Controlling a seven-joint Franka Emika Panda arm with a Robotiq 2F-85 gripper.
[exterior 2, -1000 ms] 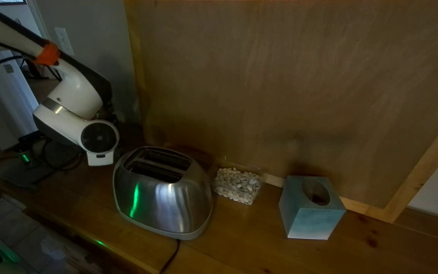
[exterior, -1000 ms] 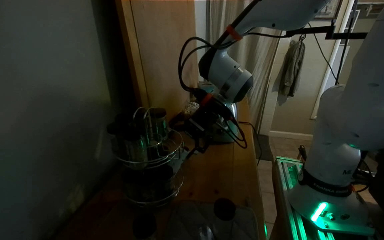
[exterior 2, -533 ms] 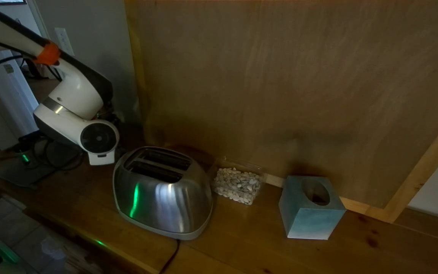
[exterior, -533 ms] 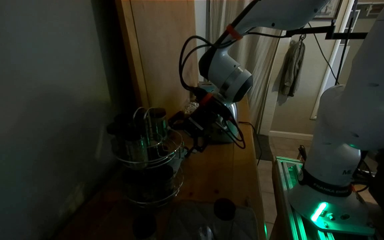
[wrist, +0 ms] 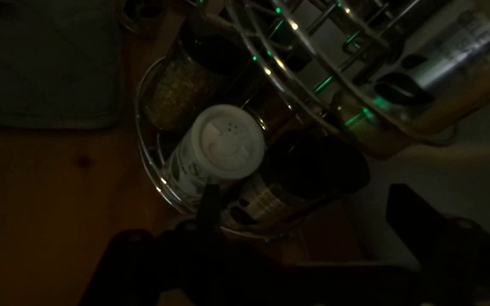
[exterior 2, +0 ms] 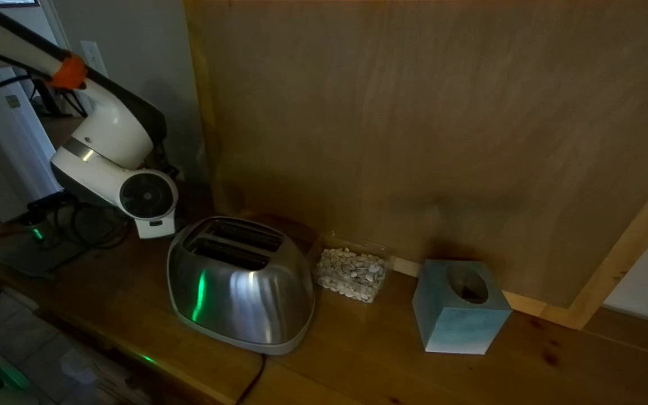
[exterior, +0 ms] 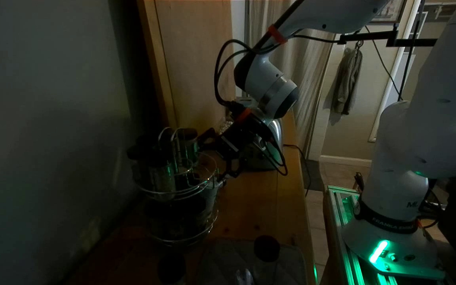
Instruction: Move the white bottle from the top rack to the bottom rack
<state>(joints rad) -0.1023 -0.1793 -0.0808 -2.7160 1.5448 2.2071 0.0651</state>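
Observation:
The white bottle (wrist: 230, 142) sits inside the bottom rack (wrist: 139, 117) in the wrist view, its pale lid facing the camera, between two dark-capped jars. In an exterior view the white bottle (exterior: 210, 196) shows as a pale shape below the rim of the top rack (exterior: 176, 194) and above the rim of the bottom rack (exterior: 184, 242). The top rack (wrist: 287, 91) also shows at the upper right of the wrist view. My gripper (wrist: 304, 191) is open and empty; one dark finger overlaps the bottle's lower side in view. In an exterior view my gripper (exterior: 215, 157) is beside the top rack.
Several jars, one with a silver label (wrist: 453, 55), stand in the top rack. A toaster (exterior 2: 239, 287), a box of pebbles (exterior 2: 352, 273) and a blue tissue box (exterior 2: 462, 309) stand on the table. A wall is close behind the stand. A grey mat (exterior: 291, 261) lies in front.
My gripper has lifted and tilted slightly, its fingers now higher and closer to the top rack. The pale bottle, leaning earlier, now looks more upright.

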